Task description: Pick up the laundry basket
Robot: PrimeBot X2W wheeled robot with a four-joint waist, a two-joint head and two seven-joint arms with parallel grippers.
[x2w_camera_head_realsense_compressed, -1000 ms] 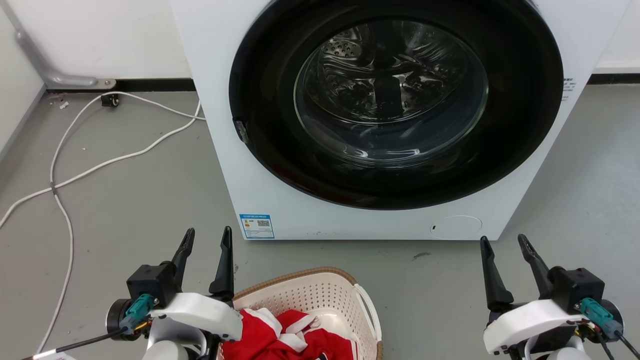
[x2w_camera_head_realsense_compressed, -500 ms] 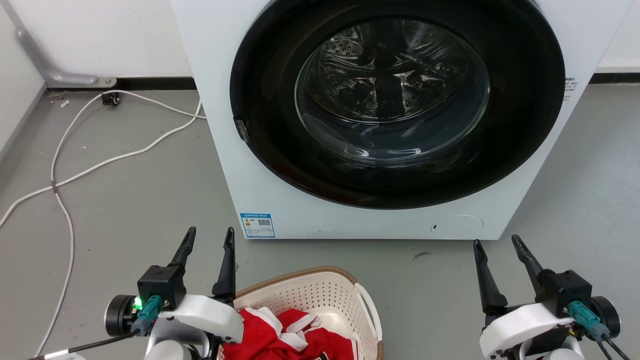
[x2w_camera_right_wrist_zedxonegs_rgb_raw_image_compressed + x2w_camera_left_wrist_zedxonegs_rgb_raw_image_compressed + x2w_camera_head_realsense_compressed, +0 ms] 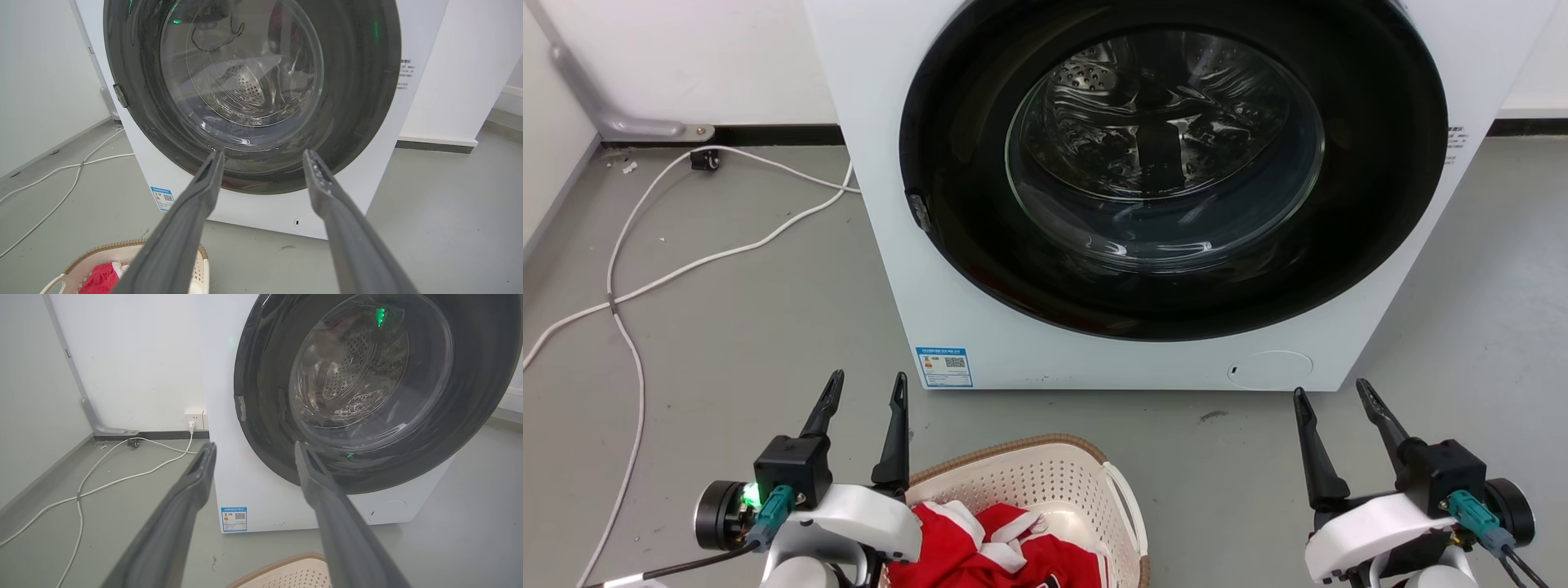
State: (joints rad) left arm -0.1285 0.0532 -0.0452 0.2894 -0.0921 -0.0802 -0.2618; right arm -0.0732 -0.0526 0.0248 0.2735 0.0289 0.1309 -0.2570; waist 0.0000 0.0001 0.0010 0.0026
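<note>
The laundry basket [image 3: 1045, 482], holding red-and-white clothes, sits on the floor [image 3: 727, 327] before the washing machine [image 3: 980, 327], flanked by the left claw [image 3: 867, 377] and right claw [image 3: 1330, 388], both spread and empty; each should probably descend squarely onto a side handle.

The scene is lit brightly and evenly by soft light, and only a faint shadow is cast on the grey floor [image 3: 727, 343] at the washing machine's [image 3: 947, 310] foot. White glints are seen low on the door glass [image 3: 1164, 147], and a green reflection [image 3: 380, 316] is caught at 1 o'clock in the left wrist view. In both wrist views straight lines are bowed toward the edges and the near fingers [image 3: 171, 531] are rendered soft.
</note>
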